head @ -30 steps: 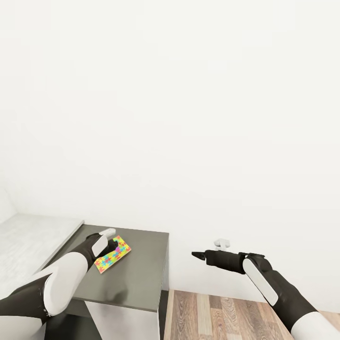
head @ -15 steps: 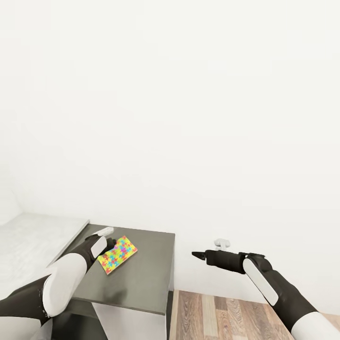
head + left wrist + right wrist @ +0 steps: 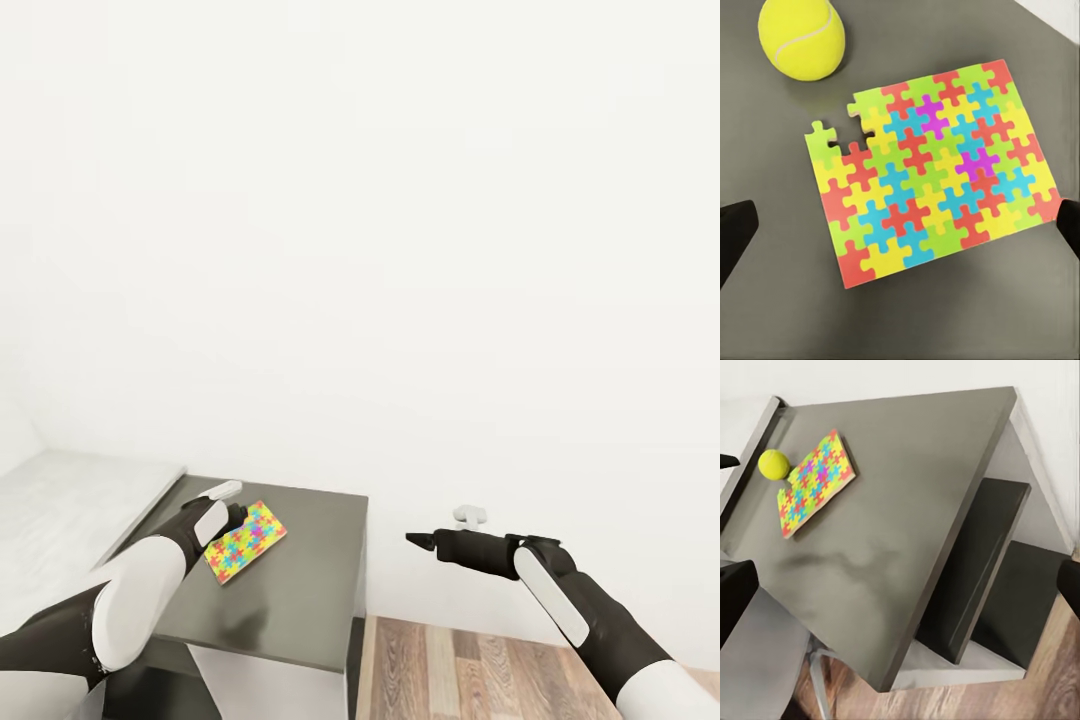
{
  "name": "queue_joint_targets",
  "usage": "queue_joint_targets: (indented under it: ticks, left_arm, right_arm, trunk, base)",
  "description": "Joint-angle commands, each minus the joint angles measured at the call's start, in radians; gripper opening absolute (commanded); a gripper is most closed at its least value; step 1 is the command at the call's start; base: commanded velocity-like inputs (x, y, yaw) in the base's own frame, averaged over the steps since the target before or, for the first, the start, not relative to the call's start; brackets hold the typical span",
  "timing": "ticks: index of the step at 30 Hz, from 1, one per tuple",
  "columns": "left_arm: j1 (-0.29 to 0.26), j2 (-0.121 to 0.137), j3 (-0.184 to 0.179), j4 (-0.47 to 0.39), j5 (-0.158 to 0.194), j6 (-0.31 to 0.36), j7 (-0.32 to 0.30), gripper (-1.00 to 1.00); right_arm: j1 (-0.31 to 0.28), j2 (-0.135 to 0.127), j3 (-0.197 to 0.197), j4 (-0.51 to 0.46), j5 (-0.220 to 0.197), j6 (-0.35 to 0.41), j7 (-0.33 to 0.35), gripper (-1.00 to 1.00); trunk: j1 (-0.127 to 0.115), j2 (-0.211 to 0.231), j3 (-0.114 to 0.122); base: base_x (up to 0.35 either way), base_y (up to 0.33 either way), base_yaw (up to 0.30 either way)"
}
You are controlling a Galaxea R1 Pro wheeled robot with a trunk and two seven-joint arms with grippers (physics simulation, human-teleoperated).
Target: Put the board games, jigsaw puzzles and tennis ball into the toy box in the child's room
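One jigsaw puzzle (image 3: pixel 930 169) lies flat on the dark table (image 3: pixel 300 590), tennis ball (image 3: pixel 801 37) just beside it; the view slid sideways a little; left gripper (image 3: pixel 900 225) hangs wide open above, holding nothing, so the pick is next; right gripper's (image 3: pixel 900 585) fingers sit wide apart too.

Bright, even, diffuse render light; the white wall (image 3: pixel 400 250) nearly washes out; soft blurry shadows lie on the dark table (image 3: pixel 907 540); right wrist view a little soft

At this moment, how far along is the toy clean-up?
Nothing looks done: no toy box is in view. In hand: the left tool, open, hovers over the jigsaw puzzle, which lies flat on the dark table wing. The tennis ball sits beside it, untouched. The right tool is idle over the floor.
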Motion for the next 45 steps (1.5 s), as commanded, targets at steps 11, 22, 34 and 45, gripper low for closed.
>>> queue_joint_targets:
  ticks: [11, 22, 34, 45]
  left_arm:
    - [0.000, -0.002, -0.003, -0.003, 0.004, 0.004, 0.004, 1.00]
    - [0.001, 0.002, -0.003, -0.002, 0.003, 0.004, 0.004, 1.00]
    - [0.001, -0.002, -0.004, -0.002, 0.003, 0.003, 0.004, 1.00]
    - [0.001, 0.003, -0.004, -0.002, 0.003, 0.002, 0.004, 1.00]
  right_arm:
    - [-0.001, -0.001, 0.002, -0.001, -0.002, 0.003, 0.001, 1.00]
    - [0.000, -0.001, 0.004, -0.001, -0.002, 0.002, 0.001, 1.00]
    - [-0.001, -0.001, 0.003, 0.000, -0.002, 0.002, 0.001, 1.00]
    - [-0.001, -0.001, 0.004, -0.002, -0.002, 0.002, 0.002, 1.00]
  trunk:
    - [0.001, -0.002, -0.002]
    - [0.001, -0.002, -0.002]
    - [0.001, -0.002, -0.002]
    - [0.001, -0.002, -0.002]
  base:
    - [0.023, -0.045, 0.000]
    - [0.146, -0.002, 0.000]
    - [0.039, 0.000, 0.078]
    - [0.050, 0.017, 0.018]
